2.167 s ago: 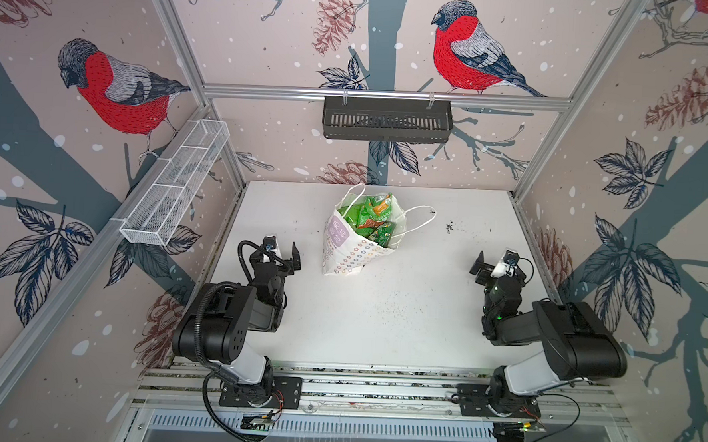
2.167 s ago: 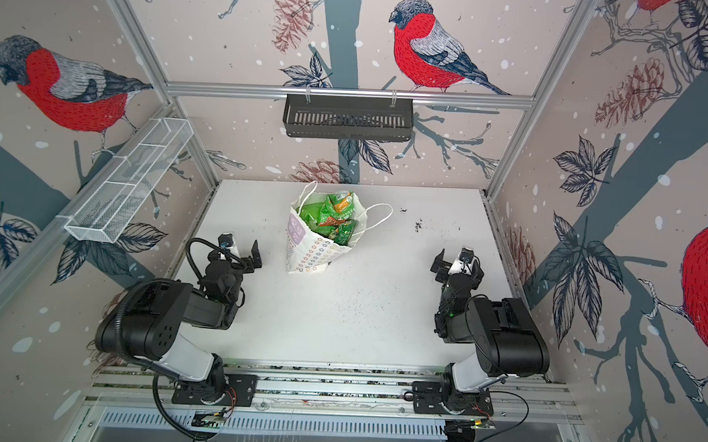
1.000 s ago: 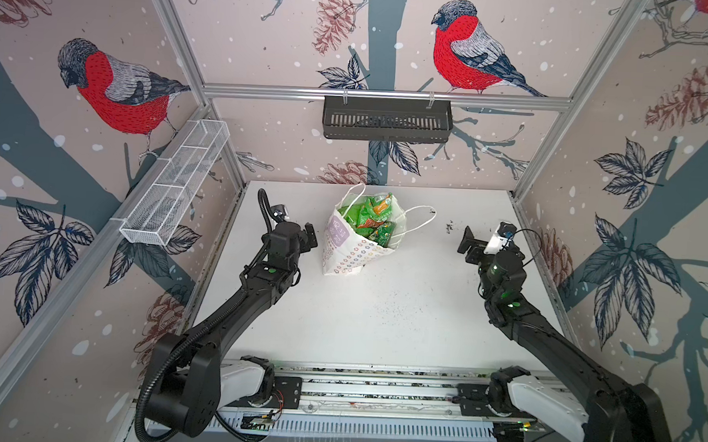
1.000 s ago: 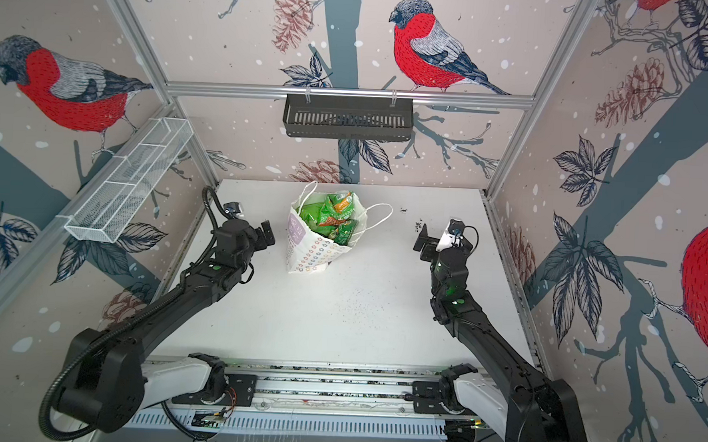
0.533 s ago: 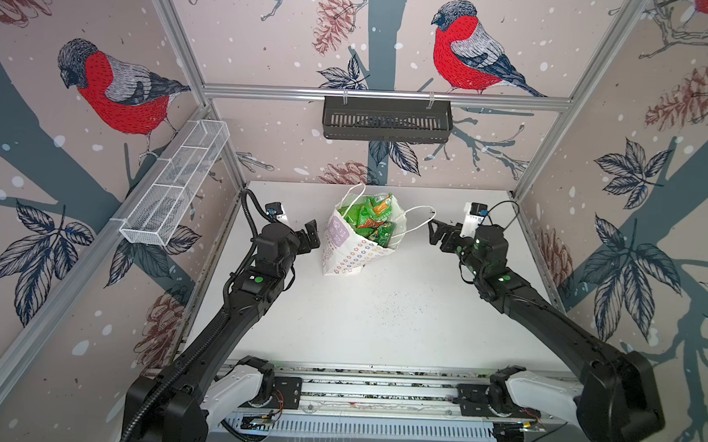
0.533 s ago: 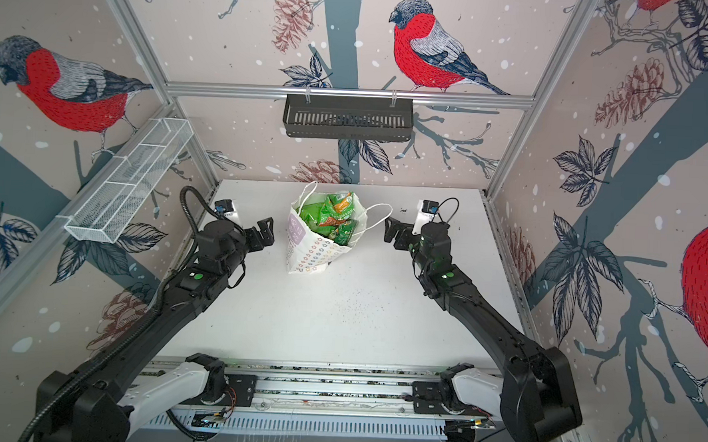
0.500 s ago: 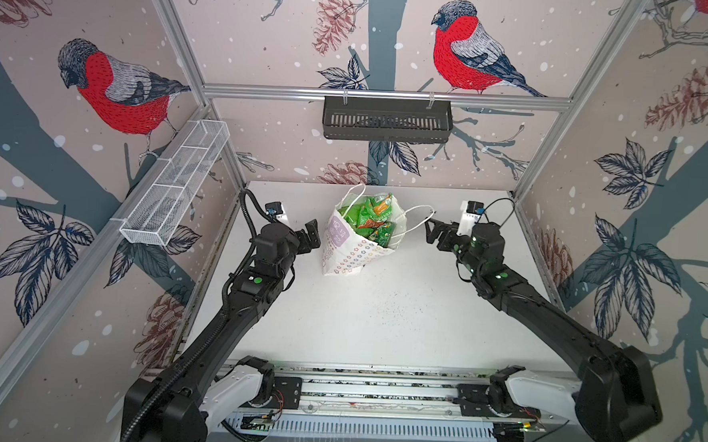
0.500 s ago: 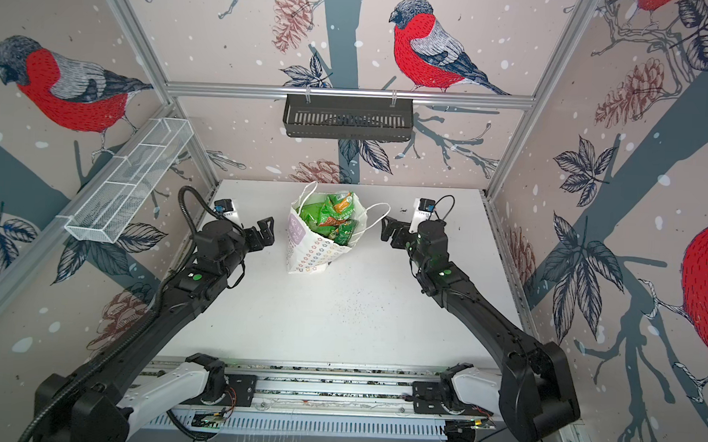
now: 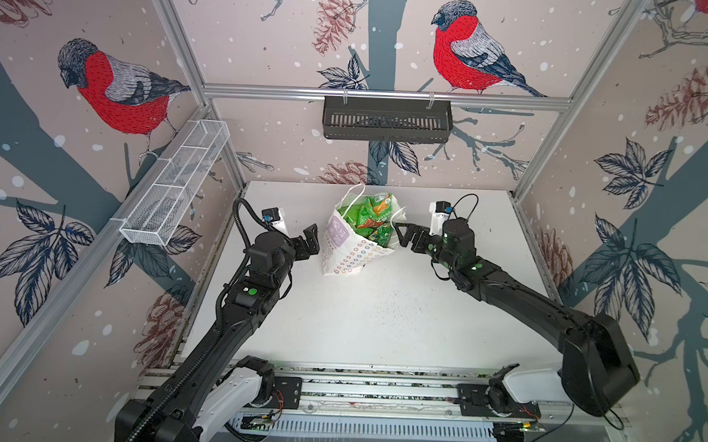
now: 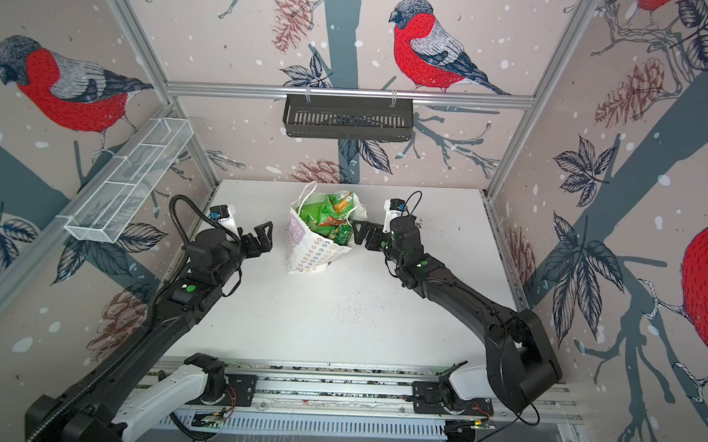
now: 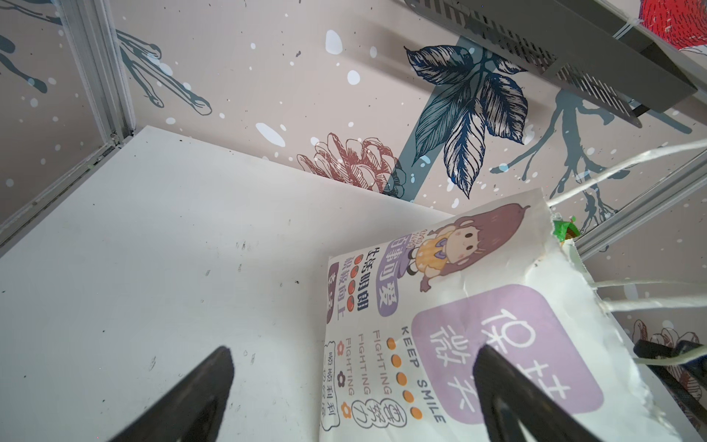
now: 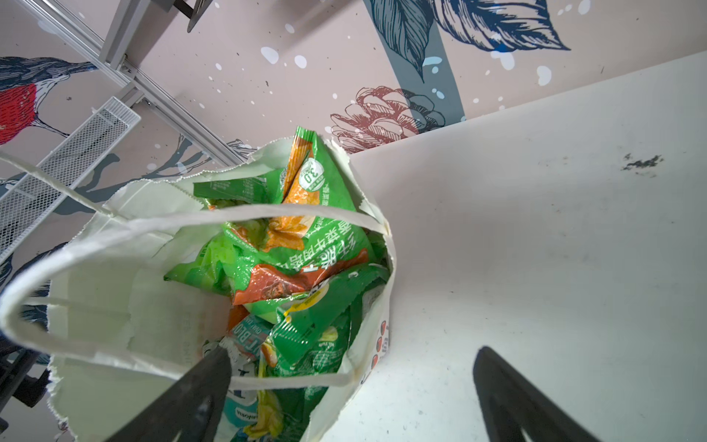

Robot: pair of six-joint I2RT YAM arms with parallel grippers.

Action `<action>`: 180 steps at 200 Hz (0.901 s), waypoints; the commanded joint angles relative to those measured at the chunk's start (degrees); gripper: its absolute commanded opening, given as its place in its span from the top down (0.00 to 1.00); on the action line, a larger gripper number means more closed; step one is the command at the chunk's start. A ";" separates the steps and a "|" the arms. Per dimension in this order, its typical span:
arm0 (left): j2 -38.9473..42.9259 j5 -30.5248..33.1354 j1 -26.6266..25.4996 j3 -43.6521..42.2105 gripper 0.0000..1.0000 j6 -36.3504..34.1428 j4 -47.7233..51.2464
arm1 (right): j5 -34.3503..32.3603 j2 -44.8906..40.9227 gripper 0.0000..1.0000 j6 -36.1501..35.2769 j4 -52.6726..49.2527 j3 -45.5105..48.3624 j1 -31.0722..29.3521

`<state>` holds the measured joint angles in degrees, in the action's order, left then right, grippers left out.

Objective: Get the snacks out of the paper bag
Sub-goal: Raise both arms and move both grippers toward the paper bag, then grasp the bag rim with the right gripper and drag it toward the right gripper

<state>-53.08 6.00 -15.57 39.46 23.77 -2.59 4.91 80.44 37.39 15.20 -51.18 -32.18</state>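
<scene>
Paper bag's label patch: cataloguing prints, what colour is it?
Label patch: pale purple, white characters; clearest in left wrist view.

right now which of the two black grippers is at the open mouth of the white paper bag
The right gripper, open, one finger over the white paper bag's mouth; the left gripper, also open, faces its printed side.

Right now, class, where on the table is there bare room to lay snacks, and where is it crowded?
Free: the table patch from the paper bag to the front rail, and the back right corner. Crowded: beside the bag, with the left gripper and right gripper close.
</scene>
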 commanded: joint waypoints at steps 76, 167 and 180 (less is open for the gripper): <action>-0.01 -1.94 -0.03 -1.58 0.02 1.20 -4.28 | 3.55 0.80 0.06 8.88 7.71 5.48 3.71; 1.22 -1.21 -0.07 -2.36 0.02 1.64 -4.13 | 18.68 5.93 0.29 10.69 17.20 6.22 9.41; 1.24 -1.22 -0.02 -2.43 0.02 1.79 -4.03 | 19.89 6.18 0.29 10.03 17.28 6.36 9.64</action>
<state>-52.12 4.51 -15.57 37.21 24.64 -4.97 19.84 86.21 47.81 29.26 -44.77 -22.90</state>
